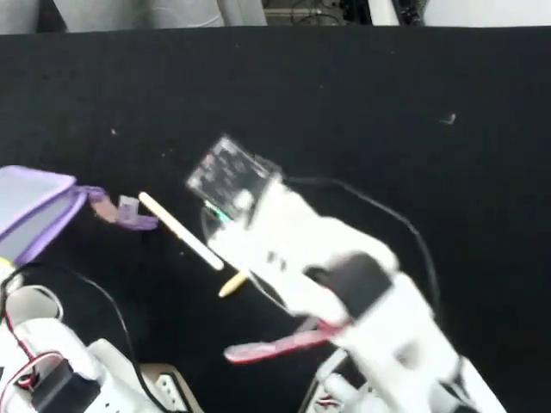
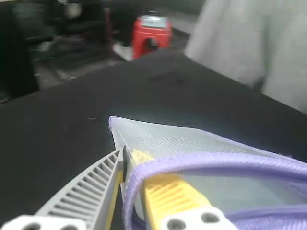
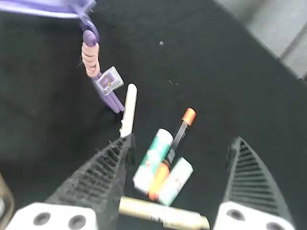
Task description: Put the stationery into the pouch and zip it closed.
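— How many pouches are there, and who has hold of one?

— One pouch (image 1: 34, 211), purple-edged with a clear mesh side, is held up over the black surface (image 1: 387, 103). The left fingers (image 2: 122, 160), one grey and one yellow, are closed on its purple rim, which is pinched at their tips.

— And the other pair?

— The right fingers (image 3: 103, 177), two dark ones, stand wide apart and grip nothing. They hang over the stationery.

— How much stationery?

— Five pieces around those fingers. One white pen (image 3: 128, 108) has its near end at the tip of one finger and points away past it. Three pieces lie in the gap between the two fingers, touching side by side: one teal-and-white tube (image 3: 153, 163), one marker (image 3: 176, 143) with orange ends and a dark middle, and one short white block (image 3: 176, 178). One cream stick (image 3: 163, 218) lies crosswise near the base of the fingers.

— Anything between them and the pouch?

— One beaded zip pull (image 3: 91, 50) with one small tag (image 3: 109, 81). It lies beyond the right fingertips, between the pouch and the far end of the white pen. The pouch itself is farther out again, well apart from the five pieces.

— Anything else?

— One pinkish-red streak shows well behind the right fingers, beside that arm (image 1: 344, 275). What kind of thing it is cannot be told.
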Tool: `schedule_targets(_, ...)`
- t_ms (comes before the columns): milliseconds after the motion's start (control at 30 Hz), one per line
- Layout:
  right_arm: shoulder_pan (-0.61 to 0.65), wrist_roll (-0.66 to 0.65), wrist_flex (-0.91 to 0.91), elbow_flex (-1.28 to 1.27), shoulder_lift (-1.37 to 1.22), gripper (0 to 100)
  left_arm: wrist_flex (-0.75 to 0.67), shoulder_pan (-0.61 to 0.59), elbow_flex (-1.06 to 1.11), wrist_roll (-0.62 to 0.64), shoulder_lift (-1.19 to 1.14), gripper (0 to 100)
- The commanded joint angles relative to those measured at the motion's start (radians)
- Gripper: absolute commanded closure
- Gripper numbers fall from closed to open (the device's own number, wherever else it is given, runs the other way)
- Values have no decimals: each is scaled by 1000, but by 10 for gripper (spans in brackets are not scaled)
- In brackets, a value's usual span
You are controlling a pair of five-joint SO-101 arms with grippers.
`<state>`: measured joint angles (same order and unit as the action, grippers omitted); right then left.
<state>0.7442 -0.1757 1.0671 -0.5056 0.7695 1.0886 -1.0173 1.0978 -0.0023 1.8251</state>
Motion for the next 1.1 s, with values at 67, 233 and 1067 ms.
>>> schedule_targets(67, 6, 160, -229, 15, -300, 698, -6, -140, 24, -12, -2, 971)
schedule_targets(233, 6, 226, -377, 65, -579, 698, -6, -182, 54, -12, -2, 971)
schedule_targets(1067, -170, 385, 196, 1264, -1659, 788, 3, -173, 71, -8, 0, 971)
